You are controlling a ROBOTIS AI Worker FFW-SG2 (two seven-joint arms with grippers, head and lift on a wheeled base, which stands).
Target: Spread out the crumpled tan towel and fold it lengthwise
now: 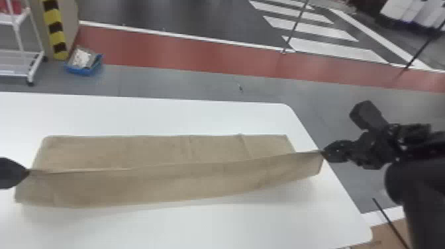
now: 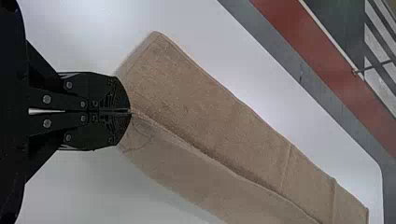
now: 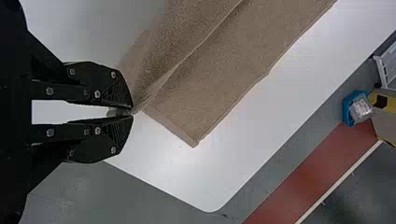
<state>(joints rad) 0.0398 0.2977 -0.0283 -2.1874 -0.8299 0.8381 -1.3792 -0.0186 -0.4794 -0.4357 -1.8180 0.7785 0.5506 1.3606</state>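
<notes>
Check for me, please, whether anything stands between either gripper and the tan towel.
Nothing visible does: the left gripper and the right gripper each pinch the tan towel directly, at opposite ends of its raised edge.

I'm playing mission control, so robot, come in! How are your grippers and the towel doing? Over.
Left gripper and right gripper shut on tan towel, opposite ends of raised edge. Far part lies on white table. Fold not laid flat yet.
</notes>
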